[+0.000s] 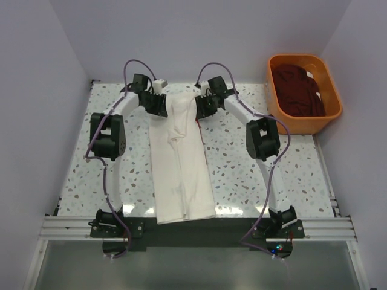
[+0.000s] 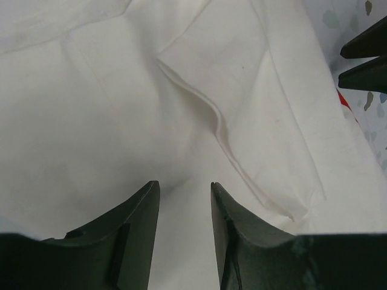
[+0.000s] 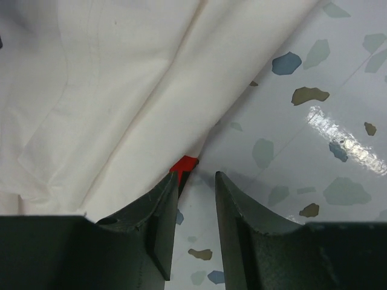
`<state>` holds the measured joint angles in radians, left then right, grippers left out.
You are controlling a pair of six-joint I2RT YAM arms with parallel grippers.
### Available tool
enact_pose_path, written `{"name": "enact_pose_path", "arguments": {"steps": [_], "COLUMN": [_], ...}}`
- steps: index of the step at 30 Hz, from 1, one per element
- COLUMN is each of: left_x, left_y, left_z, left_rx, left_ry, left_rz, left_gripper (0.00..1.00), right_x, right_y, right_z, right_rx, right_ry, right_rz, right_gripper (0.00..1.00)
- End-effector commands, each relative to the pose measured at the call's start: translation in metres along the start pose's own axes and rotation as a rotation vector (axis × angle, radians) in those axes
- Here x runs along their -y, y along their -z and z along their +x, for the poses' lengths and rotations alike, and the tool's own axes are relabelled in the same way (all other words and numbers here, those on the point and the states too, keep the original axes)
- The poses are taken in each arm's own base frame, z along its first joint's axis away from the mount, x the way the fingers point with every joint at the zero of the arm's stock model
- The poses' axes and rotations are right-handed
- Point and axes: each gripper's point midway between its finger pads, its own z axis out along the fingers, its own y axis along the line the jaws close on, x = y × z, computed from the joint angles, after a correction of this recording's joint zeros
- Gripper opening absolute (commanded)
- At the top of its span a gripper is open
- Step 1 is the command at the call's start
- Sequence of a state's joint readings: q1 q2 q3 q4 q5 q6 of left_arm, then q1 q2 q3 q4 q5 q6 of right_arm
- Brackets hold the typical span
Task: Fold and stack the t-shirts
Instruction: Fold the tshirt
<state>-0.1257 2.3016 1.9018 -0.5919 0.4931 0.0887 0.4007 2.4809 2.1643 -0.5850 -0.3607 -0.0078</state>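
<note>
Cream-white t-shirt (image 1: 181,175) folded lengthwise, rumpled far end.

A: Can you read any words here?
B: No, none. The white shirt (image 1: 181,163) has a red bit (image 3: 183,164) at its edge, but most of it is hidden.
A: What about the dark shirt (image 1: 299,90) in the tub (image 1: 302,125)?
B: It is too small to tell if it has any letters.

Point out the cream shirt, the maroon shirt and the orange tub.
cream shirt (image 1: 181,175), top view, middle of the body
maroon shirt (image 1: 299,90), top view, bunched middle
orange tub (image 1: 305,125), top view, near wall
</note>
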Motion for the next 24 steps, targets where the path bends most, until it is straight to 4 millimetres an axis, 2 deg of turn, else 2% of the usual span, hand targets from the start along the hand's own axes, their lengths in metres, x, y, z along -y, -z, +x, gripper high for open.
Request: {"name": "enact_pose_path", "arguments": {"steps": [1,4,8,13,14,20,21,24], "left_x": [0.002,-0.001,-0.005,-0.007,-0.008,-0.013,-0.015,-0.02], "left_y": [0.009,0.006,0.004,0.0,-0.001,-0.003,-0.002,-0.003], "left_z": [0.002,0.018,0.027,0.034,0.036,0.038,0.038,0.037], "left_rx": [0.003,-0.031,-0.044,-0.059,-0.062,-0.071,-0.073,-0.071], "left_ry": [-0.009,0.0,0.009,0.017,0.02,0.023,0.027,0.027], "left_rz": [-0.015,-0.023,-0.028,-0.028,-0.031,-0.039,-0.04,-0.048], "left_gripper": [0.45,0.45,0.45,0.45,0.45,0.43,0.43,0.41], "right_x": [-0.013,-0.02,-0.021,-0.013,-0.005,0.023,0.031,0.043], "right_y": [-0.002,-0.007,-0.014,-0.017,-0.02,-0.024,-0.025,-0.024], "right_z": [-0.027,-0.028,-0.025,-0.034,-0.034,-0.044,-0.043,-0.046], "right_rx": [0.078,0.087,0.089,0.128,0.133,0.176,0.175,0.189], "right_ry": [-0.033,-0.063,-0.093,-0.09,-0.094,-0.087,-0.085,-0.077], "right_rz": [-0.059,-0.107,-0.124,-0.101,-0.07,0.031,0.056,0.109], "right_gripper": [0.36,0.4,0.4,0.37,0.36,0.08,0.0,0.0]}}
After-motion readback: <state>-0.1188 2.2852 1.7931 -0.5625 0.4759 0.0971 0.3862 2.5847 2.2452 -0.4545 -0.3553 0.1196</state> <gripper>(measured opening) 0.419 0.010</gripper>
